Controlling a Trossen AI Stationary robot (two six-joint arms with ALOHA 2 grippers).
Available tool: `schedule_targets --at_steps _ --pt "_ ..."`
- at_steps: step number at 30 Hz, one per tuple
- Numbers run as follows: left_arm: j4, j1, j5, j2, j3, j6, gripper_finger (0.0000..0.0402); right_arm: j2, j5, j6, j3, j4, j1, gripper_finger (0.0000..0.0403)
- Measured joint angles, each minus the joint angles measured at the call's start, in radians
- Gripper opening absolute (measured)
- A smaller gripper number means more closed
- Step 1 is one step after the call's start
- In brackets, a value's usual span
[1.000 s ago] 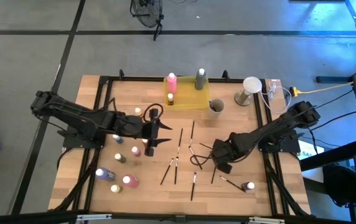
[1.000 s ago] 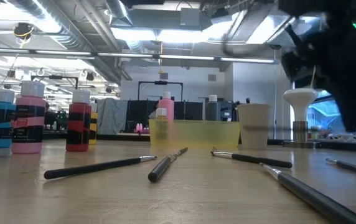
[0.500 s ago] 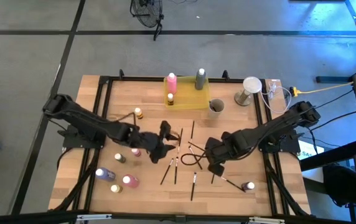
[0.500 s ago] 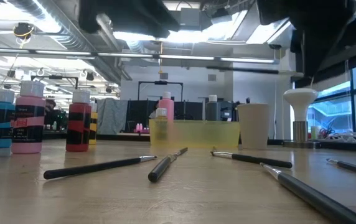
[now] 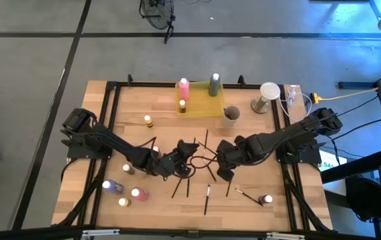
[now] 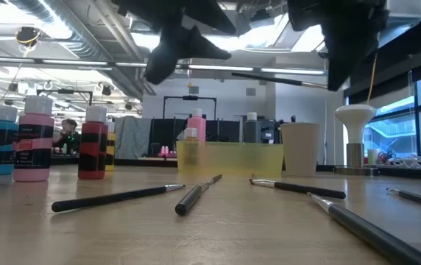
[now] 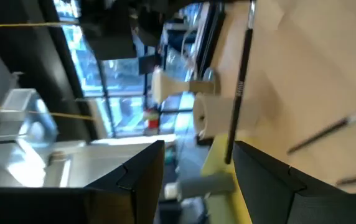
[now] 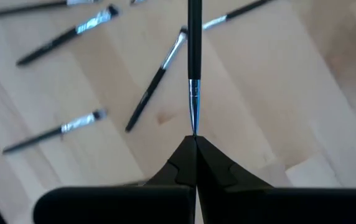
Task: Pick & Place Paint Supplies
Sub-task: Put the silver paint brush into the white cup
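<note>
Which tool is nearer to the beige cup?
The right tool, shut on a brush, lies nearer the cup. The left tool is farther, toward the table's middle.

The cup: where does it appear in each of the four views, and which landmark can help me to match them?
High view: cup at the table's far side, just right of the yellow tray.
Low view: cup right of centre, beside the tray.
Left wrist view: cup mid-picture, lying sideways there, next to the tray.
Right wrist view: not in it.
Shared landmark: the tray.
</note>
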Motion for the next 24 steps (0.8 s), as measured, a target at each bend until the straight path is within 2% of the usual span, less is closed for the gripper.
schedule_targets --at_steps 4,7,16,20,24 --pt "0.014 0.004 -0.095 0.030 0.000 0.046 0.0187 -0.001 0.041 0.001 0.000 0.027 -0.018 0.0000" --pt "0.013 0.014 -0.115 0.046 0.000 0.048 0.0187 -0.001 0.051 -0.010 0.000 0.055 -0.025 0.0000" --pt "0.027 0.043 -0.080 0.063 0.000 0.047 0.0187 -0.001 0.044 -0.070 0.000 0.166 -0.031 0.0000" --pt "0.082 0.050 -0.074 0.063 0.000 0.046 0.0187 -0.001 0.038 -0.090 0.000 0.187 -0.031 0.0000" --pt "0.081 0.054 -0.009 0.063 0.000 0.045 0.0183 -0.001 0.036 -0.093 0.000 0.198 -0.031 0.0000"
